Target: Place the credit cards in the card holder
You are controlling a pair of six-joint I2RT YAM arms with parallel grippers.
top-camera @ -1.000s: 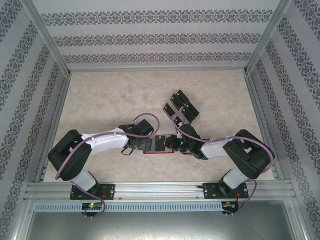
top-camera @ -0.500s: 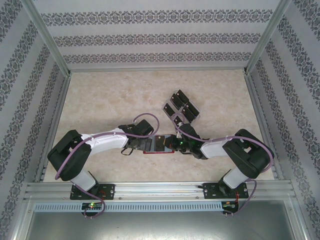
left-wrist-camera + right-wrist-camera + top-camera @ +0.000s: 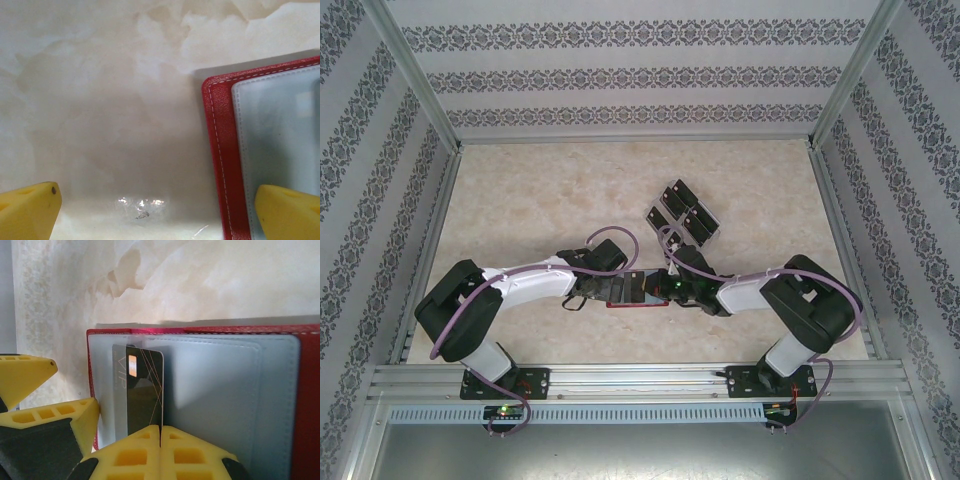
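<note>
Plainly, the right gripper point(image 3: 161, 429) is clamped on one black credit card point(image 3: 145, 390), which lies over the grey-blue lining of the open card holder point(image 3: 306, 430), close to its red stitched end. The left gripper point(image 3: 156, 200) is spread wide, one finger over the holder's corner and the other over bare table point(image 3: 100, 100) beside it. The spare credit cards point(image 3: 682, 212) cluster beyond the holder, apart from it.
</note>
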